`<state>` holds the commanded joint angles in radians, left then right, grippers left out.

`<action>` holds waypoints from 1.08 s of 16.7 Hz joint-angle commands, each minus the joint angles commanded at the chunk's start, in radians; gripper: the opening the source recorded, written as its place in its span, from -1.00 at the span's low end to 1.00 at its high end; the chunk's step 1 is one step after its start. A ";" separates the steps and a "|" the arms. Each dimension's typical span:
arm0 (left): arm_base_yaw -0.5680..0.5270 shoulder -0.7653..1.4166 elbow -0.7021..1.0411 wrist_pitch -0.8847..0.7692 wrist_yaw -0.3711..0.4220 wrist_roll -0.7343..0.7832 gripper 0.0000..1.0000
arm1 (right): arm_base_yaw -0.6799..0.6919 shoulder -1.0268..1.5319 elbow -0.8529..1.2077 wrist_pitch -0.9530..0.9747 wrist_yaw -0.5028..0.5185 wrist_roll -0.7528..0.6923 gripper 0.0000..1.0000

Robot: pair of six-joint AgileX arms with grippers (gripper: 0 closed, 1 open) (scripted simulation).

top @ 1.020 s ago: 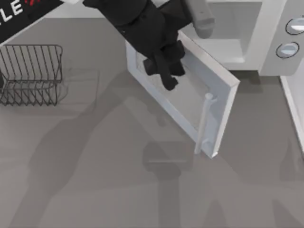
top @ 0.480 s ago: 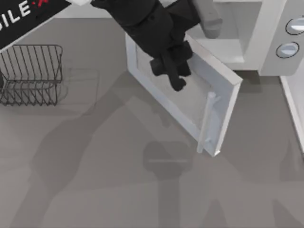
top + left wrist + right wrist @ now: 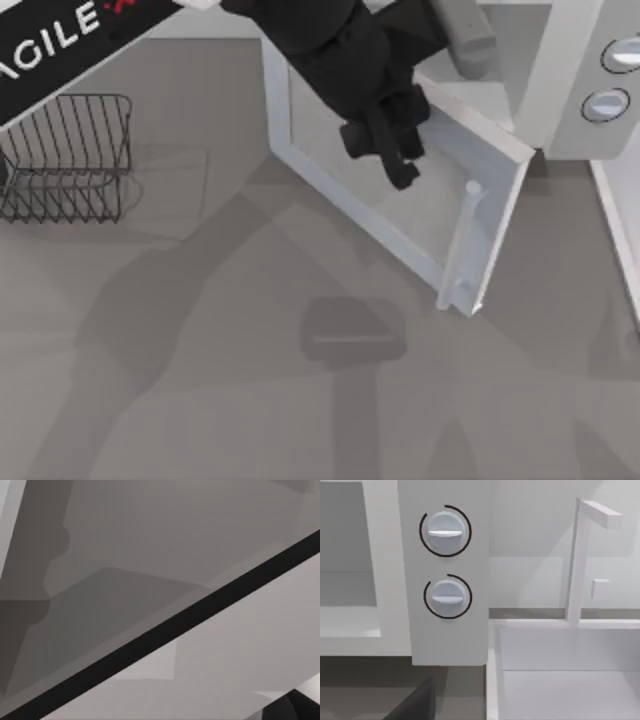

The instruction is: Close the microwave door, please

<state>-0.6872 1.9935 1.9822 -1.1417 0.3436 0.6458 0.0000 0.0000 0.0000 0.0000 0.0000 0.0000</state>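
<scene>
Rack (image 3: 65, 155) sits at the table's (image 3: 200, 400) far left, well apart from everything else. My left arm reaches in from the top left; left gripper (image 3: 395, 160) is over the door's (image 3: 400, 215) window face, toward the hinge side, fingers pointing at the free edge. Can't tell if its fingers are apart or together, and can't tell if they touch the panel. Door stands partly open, swung out from the microwave (image 3: 560, 90) at the top right, free edge toward the table front. Handle (image 3: 458, 245) runs along that edge, right of the gripper and apart from it. Right wrist view faces the two knobs (image 3: 445, 530). Right gripper: can't tell.
</scene>
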 joint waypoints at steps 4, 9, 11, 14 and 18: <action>-0.018 -0.008 -0.002 -0.004 -0.014 -0.010 -1.00 | 0.000 0.000 0.000 0.000 0.000 0.000 1.00; -0.037 0.045 0.066 -0.010 -0.018 -0.033 -1.00 | 0.000 0.000 0.000 0.000 0.000 0.000 1.00; -0.036 0.052 0.076 -0.012 -0.015 -0.036 -1.00 | 0.000 0.000 0.000 0.000 0.000 0.000 1.00; -0.035 0.048 0.072 -0.013 -0.014 -0.035 -1.00 | 0.000 0.000 0.000 0.000 0.000 0.000 1.00; -0.060 0.079 0.074 -0.059 -0.003 -0.044 -1.00 | 0.000 0.000 0.000 0.000 0.000 0.000 1.00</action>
<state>-0.7471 2.0726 2.0560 -1.2002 0.3405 0.6020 0.0000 0.0000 0.0000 0.0000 0.0000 0.0000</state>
